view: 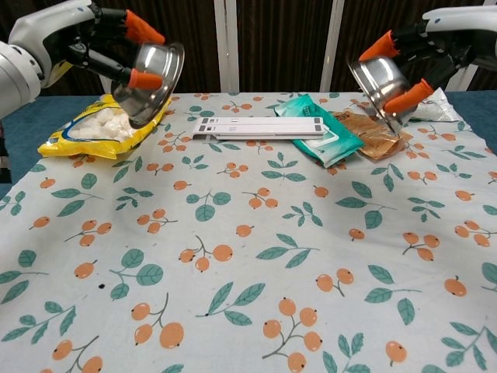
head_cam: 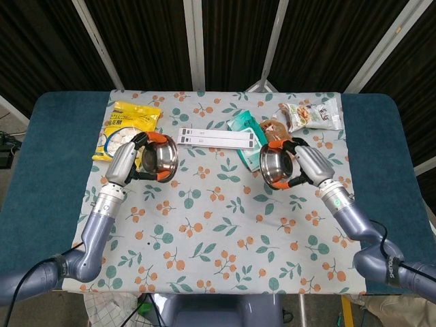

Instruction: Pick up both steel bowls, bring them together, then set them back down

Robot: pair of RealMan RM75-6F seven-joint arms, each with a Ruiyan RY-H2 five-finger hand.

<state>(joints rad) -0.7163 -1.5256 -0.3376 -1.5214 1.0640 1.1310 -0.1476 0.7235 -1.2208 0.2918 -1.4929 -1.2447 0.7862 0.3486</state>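
Observation:
My left hand grips one steel bowl, held in the air over the left part of the cloth with its opening tilted toward the middle. Over the right side my right hand holds the other steel bowl, also off the table and tilted inward. A wide gap separates the two bowls. Orange fingertips wrap each rim.
On the floral tablecloth lie a yellow snack bag, a white strip, a teal packet, a brown packet and a clear snack bag along the back.

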